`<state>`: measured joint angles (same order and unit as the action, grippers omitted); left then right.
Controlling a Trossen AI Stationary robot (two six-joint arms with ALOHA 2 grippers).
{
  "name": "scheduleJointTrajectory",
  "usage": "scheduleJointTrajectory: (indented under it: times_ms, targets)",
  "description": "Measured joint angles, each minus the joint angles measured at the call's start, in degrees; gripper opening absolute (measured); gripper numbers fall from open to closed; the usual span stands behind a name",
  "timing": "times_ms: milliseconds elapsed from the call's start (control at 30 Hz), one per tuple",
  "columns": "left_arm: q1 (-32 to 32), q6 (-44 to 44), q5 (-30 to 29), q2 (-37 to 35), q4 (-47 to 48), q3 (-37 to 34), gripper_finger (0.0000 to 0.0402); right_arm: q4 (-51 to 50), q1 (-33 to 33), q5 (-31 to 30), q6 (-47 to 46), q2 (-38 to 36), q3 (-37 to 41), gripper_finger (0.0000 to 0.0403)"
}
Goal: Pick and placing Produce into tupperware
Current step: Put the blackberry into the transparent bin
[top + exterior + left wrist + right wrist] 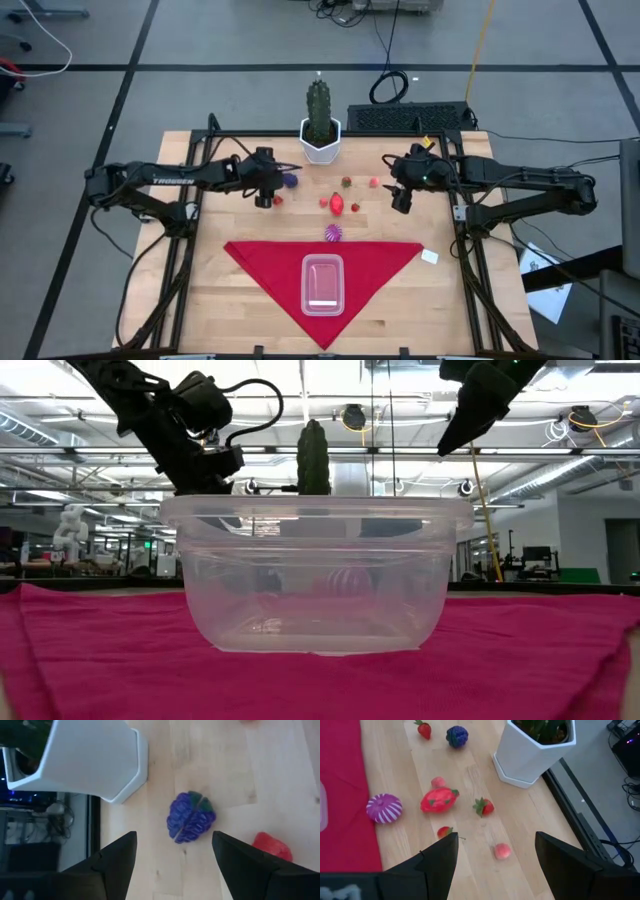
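Note:
The produce lies loose on the wooden table behind the red cloth (262, 256): a dark purple berry (191, 817), a small red piece (271, 846), a big red-pink piece (439, 800), a strawberry (484, 806), a pink ball (503, 851) and a purple-white striped piece (384, 808) at the cloth's far edge. The clear tupperware (323, 284) stands on the cloth, nothing in it. My left gripper (174, 837) hovers open just short of the purple berry, its fingers apart from it. My right gripper (496, 837) hangs open above the produce on the right.
A tall green cactus in a white pot (319, 130) stands at the table's far edge, close to the purple berry (290, 181). A small white tag (429, 256) lies right of the cloth. Bare wood shows left and right of the cloth.

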<state>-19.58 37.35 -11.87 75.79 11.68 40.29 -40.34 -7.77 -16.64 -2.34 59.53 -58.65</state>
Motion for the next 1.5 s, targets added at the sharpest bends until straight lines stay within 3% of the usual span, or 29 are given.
scheduleJointTrajectory:
  times_ms: [133, 500, 800, 1000, 1167, 1333, 1500]
  targets:
    - [-1.6, -0.1, 2.9, 1.5, -1.4, 0.0, 0.0266, 0.0, 0.0, 0.0, -0.8, 0.0, 0.0, 0.0254]
    - [-2.6, -10.2, -2.1, 1.4, -2.7, 0.0, 0.0266, 0.1, 0.0, 0.2, -1.5, 0.0, 0.0, 0.0254]
    - [-1.7, -8.0, -2.1, 1.4, -2.7, 0.0, 0.0266, 0.1, 0.0, 0.2, -1.3, 0.0, 0.0, 0.0254]
    - [-1.9, 6.1, 7.6, 1.3, 1.4, 0.0, 0.0266, 0.0, 0.0, 0.2, -1.3, 0.0, 0.0, 0.0254]
    - [-3.7, 7.4, 16.0, 1.4, 2.2, 0.0, 0.0266, 0.0, 0.0, 0.2, -1.0, 0.0, 0.0, 0.0254]
    - [-5.7, 8.7, 17.0, 1.4, 6.9, 2.7, 0.0266, 0.0, 0.0, 0.2, -1.0, 0.0, 0.0, 0.0254]
    - [-7.6, 10.7, 22.0, 2.0, 14.8, 8.2, 0.0266, 0.5, 0.0, 0.2, -1.0, 0.0, 0.0, 0.0254]
